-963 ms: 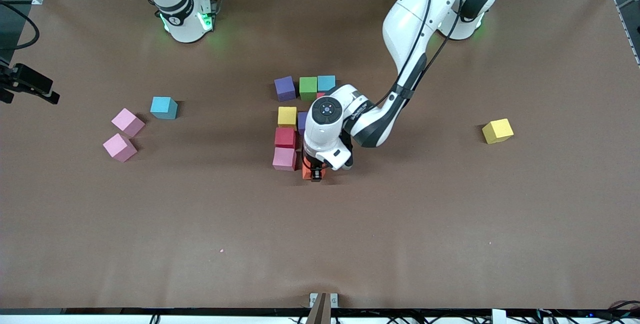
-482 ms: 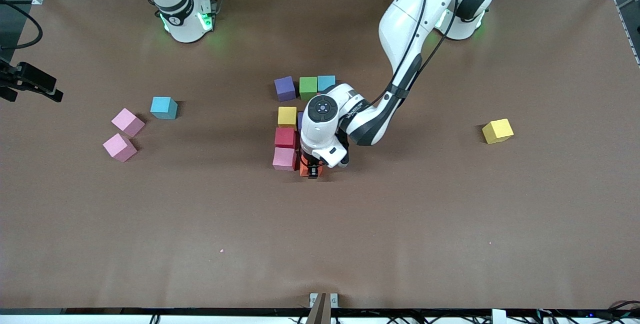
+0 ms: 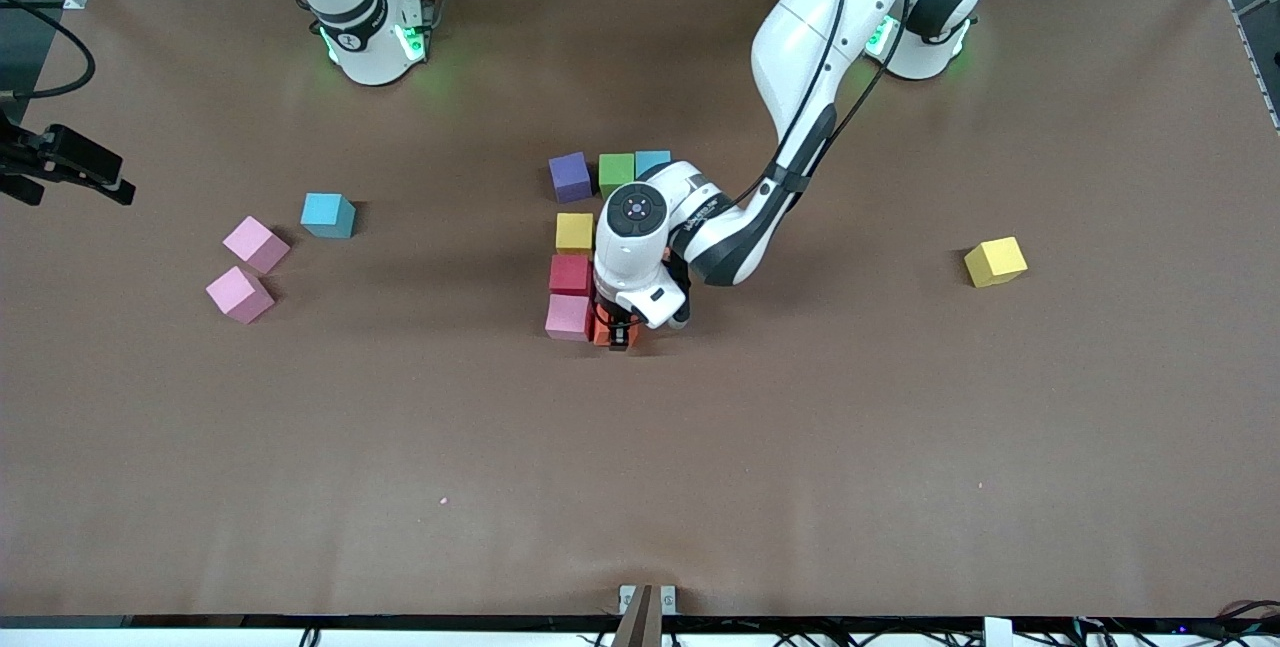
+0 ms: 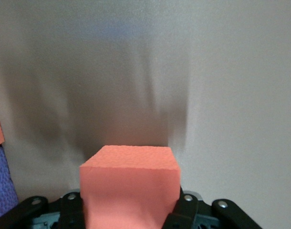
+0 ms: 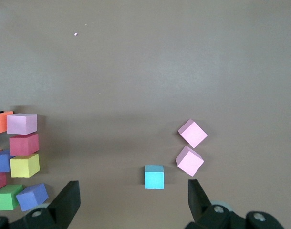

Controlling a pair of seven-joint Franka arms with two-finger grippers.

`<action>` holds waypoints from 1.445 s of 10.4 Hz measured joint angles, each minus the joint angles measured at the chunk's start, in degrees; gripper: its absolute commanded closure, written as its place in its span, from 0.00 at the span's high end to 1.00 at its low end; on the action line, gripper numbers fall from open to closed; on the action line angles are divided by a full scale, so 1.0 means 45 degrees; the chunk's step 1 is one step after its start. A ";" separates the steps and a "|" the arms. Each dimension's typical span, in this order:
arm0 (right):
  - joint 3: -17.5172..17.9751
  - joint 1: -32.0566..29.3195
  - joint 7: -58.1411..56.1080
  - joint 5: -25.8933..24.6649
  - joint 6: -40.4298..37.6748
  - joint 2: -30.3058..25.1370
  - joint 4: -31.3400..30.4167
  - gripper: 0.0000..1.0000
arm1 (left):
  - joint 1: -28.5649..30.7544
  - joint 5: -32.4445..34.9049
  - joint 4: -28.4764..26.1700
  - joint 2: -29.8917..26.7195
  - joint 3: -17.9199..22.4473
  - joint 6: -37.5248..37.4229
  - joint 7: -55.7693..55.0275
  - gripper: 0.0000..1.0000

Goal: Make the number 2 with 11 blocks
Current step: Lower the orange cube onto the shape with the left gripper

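The left end effector (image 3: pixel 618 332) clenches an orange block (image 4: pixel 130 183) just beside the pink block (image 3: pixel 568 317) at the cluster's near end. The right end effector (image 5: pixel 131 202) waits released above the table (image 3: pixel 900 427).

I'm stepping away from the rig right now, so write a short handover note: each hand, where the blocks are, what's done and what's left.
Left hand: shut on the orange block, low beside the pink block at the camera end of the figure.
Right hand: open, waiting over the right arm's end of the table.
Done: purple, green and light blue blocks form the row farthest from the camera; yellow, red and pink run toward the camera. More blocks sit hidden under the left arm.
Left: release orange and finish the figure. Loose: a yellow block, two pink blocks, a light blue block.
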 measured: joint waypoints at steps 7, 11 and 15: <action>0.0021 0.0009 0.0000 0.0039 0.0002 0.0060 -0.0033 1.00 | -0.0028 0.0000 0.0021 0.0042 0.0015 0.0000 -0.0066 0.46; 0.0035 0.0057 -0.0001 0.0046 0.0002 0.0098 -0.0053 1.00 | -0.0073 0.0000 0.0053 0.0076 0.0060 0.0000 -0.0066 0.52; -0.0093 -0.0165 -0.0001 0.0043 0.0304 0.0410 -0.0364 1.00 | -0.0150 0.0000 0.0070 0.0423 0.0078 0.0064 -0.0067 1.00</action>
